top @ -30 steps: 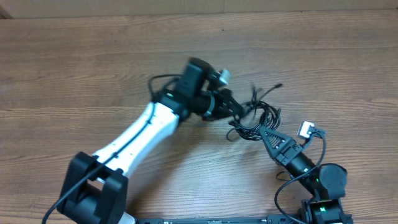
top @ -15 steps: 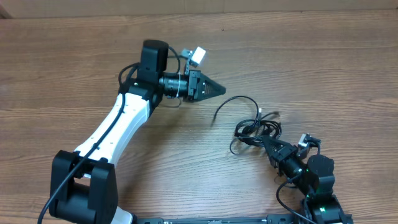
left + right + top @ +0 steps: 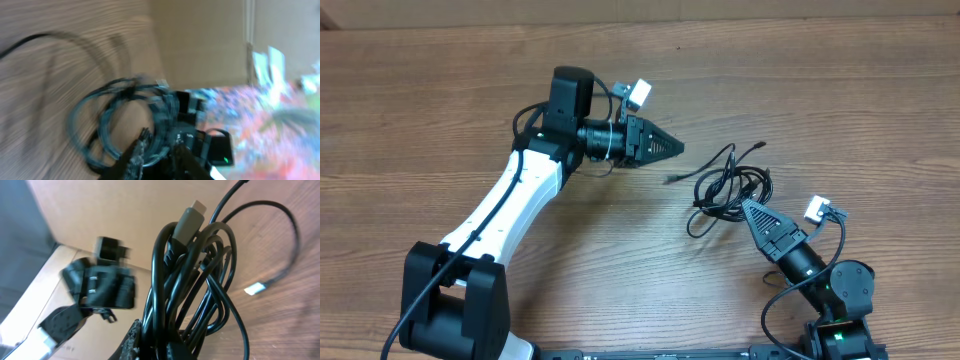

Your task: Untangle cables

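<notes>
The cables (image 3: 730, 188) form a tangled bundle of thin black loops held above the wooden table, right of centre. My right gripper (image 3: 747, 206) is at the bundle's lower edge and is shut on several strands (image 3: 200, 280) that rise between its fingers. One loose strand trails left and ends in a small plug (image 3: 672, 179). My left gripper (image 3: 675, 147) hovers up and to the left of the bundle, apart from it. In the blurred left wrist view its fingers (image 3: 137, 155) stand a little apart with nothing between them, and the cables (image 3: 125, 115) lie beyond.
The left arm's base (image 3: 455, 300) and white link reach in from the front left. The right arm's base (image 3: 840, 300) sits at the front right. A cardboard wall (image 3: 620, 10) runs along the table's far edge.
My left gripper pulled away up and left from the bundle and let a strand go, its jaws parting. The freed strand settled beside the bundle. My right gripper shifted slightly, still holding.
</notes>
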`<state>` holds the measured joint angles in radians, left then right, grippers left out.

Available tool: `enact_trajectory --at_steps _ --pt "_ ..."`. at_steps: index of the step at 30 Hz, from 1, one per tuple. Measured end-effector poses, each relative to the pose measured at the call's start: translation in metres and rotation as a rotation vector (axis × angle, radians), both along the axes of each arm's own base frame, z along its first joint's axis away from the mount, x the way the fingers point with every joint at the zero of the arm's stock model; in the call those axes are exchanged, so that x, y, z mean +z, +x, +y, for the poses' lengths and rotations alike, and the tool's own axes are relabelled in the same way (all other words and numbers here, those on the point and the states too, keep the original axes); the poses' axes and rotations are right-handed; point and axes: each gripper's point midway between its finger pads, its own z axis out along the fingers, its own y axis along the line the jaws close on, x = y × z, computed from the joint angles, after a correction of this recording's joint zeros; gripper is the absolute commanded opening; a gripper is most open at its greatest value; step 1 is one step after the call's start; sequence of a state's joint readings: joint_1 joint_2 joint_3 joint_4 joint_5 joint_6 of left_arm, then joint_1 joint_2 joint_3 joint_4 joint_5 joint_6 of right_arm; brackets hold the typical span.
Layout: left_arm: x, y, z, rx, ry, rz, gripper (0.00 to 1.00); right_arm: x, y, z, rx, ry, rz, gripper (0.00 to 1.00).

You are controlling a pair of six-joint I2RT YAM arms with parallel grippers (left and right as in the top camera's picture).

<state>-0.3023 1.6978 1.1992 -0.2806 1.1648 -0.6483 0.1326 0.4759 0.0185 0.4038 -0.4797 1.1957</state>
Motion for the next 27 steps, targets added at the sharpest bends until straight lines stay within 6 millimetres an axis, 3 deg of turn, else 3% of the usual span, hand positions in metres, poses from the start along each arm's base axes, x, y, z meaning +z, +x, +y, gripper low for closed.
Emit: enact_trajectory --at_steps 4,7,11,13,17,20,24,27 --pt "-0.020 -0.005 0.007 0.051 0.085 0.123 0.59 0.006 -0.001 0.001 0.010 -0.002 -0.032 0.04" --pt "-0.028 -0.010 0.009 0.074 0.120 0.202 0.72 0.006 -0.002 0.002 0.013 -0.012 -0.040 0.04" --pt "-0.032 -0.016 0.005 0.074 0.142 0.248 0.75 0.006 -0.001 0.002 0.012 -0.018 -0.044 0.04" --pt "-0.033 -0.023 -0.002 0.054 0.150 0.255 0.82 0.006 -0.001 0.001 0.010 -0.018 -0.045 0.04" --pt "-0.037 -0.046 -0.018 0.005 0.180 0.323 0.79 0.007 0.000 0.000 -0.002 -0.020 -0.046 0.04" --pt "-0.044 -0.063 -0.027 0.001 0.230 0.423 0.89 0.007 0.001 -0.002 -0.011 -0.020 -0.046 0.04" --pt "-0.057 -0.079 -0.029 0.057 0.323 0.585 0.88 0.007 0.001 -0.002 -0.015 -0.021 -0.047 0.04" --pt "-0.066 -0.078 -0.026 0.144 0.380 0.678 0.89 0.006 0.001 -0.002 -0.016 -0.021 -0.044 0.04"
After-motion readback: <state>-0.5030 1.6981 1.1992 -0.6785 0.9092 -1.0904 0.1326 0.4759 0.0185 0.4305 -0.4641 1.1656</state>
